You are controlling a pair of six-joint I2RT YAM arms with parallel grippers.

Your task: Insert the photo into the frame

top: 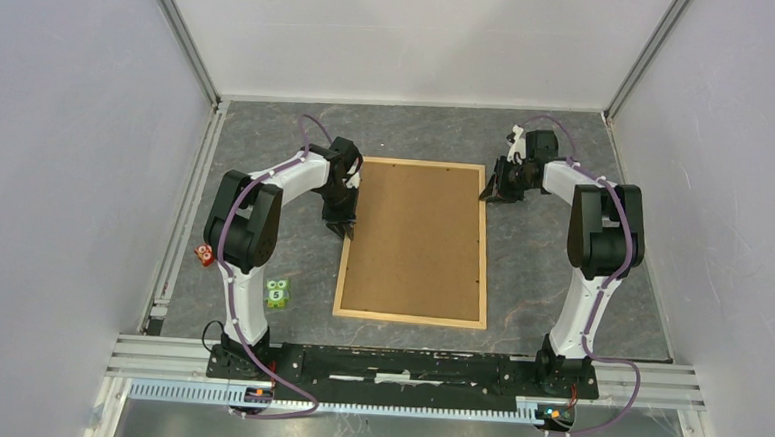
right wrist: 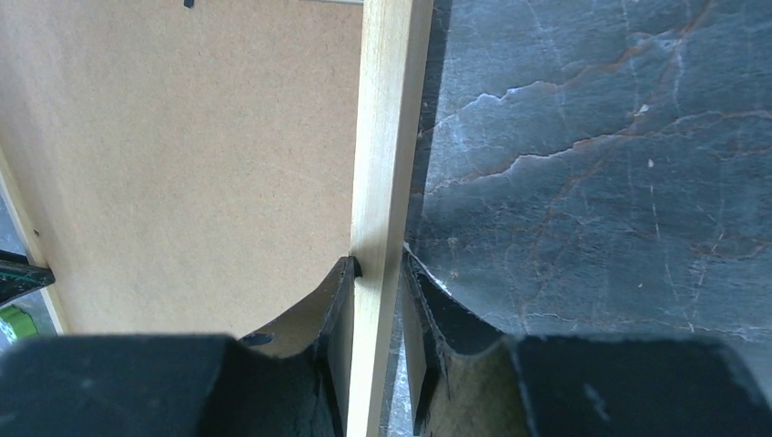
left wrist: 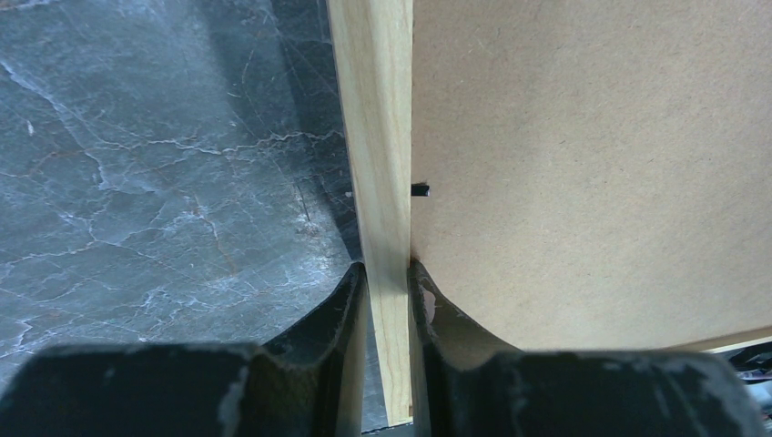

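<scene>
The left fingers [left wrist: 339, 314] clamp the frame [top: 408, 318], flat on the bench [top: 560, 288]; the right fingers [right wrist: 330, 314] straddle its opposite rail, grip unclear. An uneven lift could twist or drop it. The photo is unseen.

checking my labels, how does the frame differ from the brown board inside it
The frame is thin pale wooden strips forming an open border; the brown board is a solid flat panel filling it. The left gripper and right gripper each straddle a long side of the frame; neither holds the brown board. Both are rectangular and lie on the table.
</scene>
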